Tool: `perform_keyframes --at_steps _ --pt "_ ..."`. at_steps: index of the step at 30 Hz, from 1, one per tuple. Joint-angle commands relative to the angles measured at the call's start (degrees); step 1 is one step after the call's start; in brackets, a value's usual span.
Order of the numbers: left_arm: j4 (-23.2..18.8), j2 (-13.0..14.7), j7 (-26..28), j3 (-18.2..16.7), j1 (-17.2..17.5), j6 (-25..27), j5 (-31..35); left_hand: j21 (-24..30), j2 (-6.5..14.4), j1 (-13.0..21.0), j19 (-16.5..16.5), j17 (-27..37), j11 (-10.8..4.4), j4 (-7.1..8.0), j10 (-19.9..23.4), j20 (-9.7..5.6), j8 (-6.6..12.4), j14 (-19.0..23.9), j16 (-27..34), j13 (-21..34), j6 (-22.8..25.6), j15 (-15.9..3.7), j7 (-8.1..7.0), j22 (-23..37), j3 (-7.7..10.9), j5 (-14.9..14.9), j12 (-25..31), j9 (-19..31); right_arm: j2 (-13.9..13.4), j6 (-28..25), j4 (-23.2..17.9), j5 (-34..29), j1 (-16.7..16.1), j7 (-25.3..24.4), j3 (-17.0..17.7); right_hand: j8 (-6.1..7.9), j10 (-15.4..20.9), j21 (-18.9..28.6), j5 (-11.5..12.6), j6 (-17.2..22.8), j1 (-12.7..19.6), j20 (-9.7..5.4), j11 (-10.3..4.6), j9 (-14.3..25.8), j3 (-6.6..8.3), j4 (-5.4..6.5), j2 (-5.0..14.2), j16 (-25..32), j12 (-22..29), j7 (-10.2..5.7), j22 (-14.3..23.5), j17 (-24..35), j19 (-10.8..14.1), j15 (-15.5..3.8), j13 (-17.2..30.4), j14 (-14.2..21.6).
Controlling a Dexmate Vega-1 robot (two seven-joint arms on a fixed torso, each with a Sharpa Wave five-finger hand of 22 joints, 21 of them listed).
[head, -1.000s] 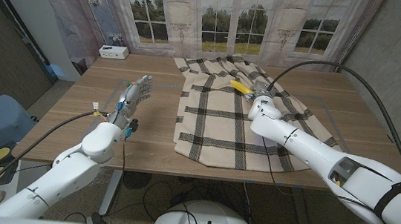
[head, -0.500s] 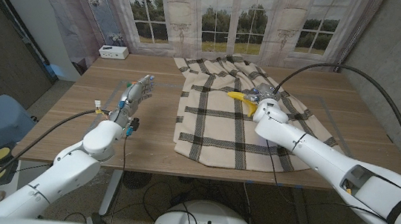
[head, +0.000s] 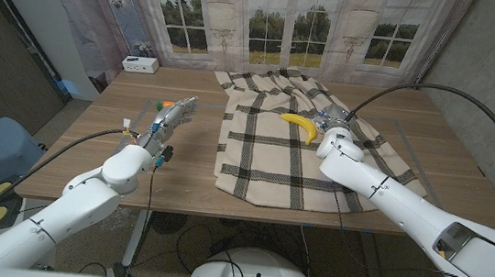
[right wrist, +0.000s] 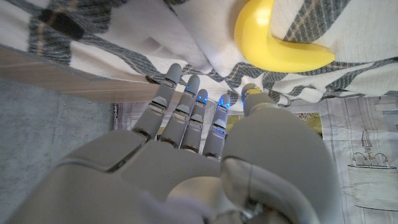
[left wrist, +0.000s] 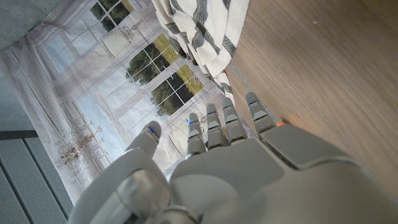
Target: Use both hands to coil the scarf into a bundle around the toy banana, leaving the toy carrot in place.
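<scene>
Lying on the spread plaid scarf point(head: 297, 148), the toy banana point(head: 302, 126) is seen just beside the right hand point(head: 335, 122), whose fingers are extended and grip nothing. The left hand point(head: 172, 117) is held open, fingers apart, beside a small orange object point(head: 167, 104), likely the toy carrot. That carrot could be knocked, or the banana rolled away if the cloth is dragged.
</scene>
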Motion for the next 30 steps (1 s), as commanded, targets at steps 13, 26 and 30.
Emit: perform_keyframes --at_steps 13,26,30 --pt "-6.6 8.5 -2.5 4.0 -1.8 11.6 7.4 -1.4 -1.2 6.5 -1.0 0.1 -1.84 -6.37 -2.0 0.09 0.36 -2.3 -0.4 0.1 -0.2 -1.52 -0.75 0.2 1.12 -0.4 -0.4 0.2 -3.1 -9.7 -11.9 2.8 -8.0 -7.4 4.1 0.22 1.0 0.4 -0.7 1.4 0.1 -0.17 -0.06 0.1 1.17 -0.56 0.81 0.1 0.4 0.0 0.1 -0.4 0.7 -4.48 -0.1 0.7" --pt "-11.2 11.0 -0.4 7.1 -2.7 18.4 15.2 -1.6 -4.0 12.6 1.1 0.1 -3.91 -9.21 -1.8 -0.29 1.57 -2.1 0.0 0.1 3.3 -3.09 -1.64 0.0 0.99 -0.4 0.0 0.2 -3.4 -15.7 -16.6 4.6 -12.5 -12.1 6.5 -0.09 0.6 0.3 -1.3 1.2 0.4 -0.28 -0.5 0.0 1.82 -1.1 0.97 -0.4 0.1 -0.08 0.0 -0.8 0.6 -4.56 -0.2 -0.2" --pt "-12.3 11.4 -0.4 8.2 -3.2 20.5 17.2 -1.8 -6.3 13.8 1.2 0.1 -4.15 -9.3 -2.2 -0.4 1.58 -2.3 -0.1 0.1 3.6 -3.26 -1.81 0.0 0.17 -0.1 -0.1 0.2 -3.3 -17.7 -17.2 5.0 -12.9 -13.3 6.6 -0.22 0.2 0.2 -1.5 1.1 0.3 -0.27 -0.53 0.0 1.97 -1.23 0.96 -0.8 -0.1 -0.1 0.0 -0.9 0.1 -4.35 -0.2 -1.0"
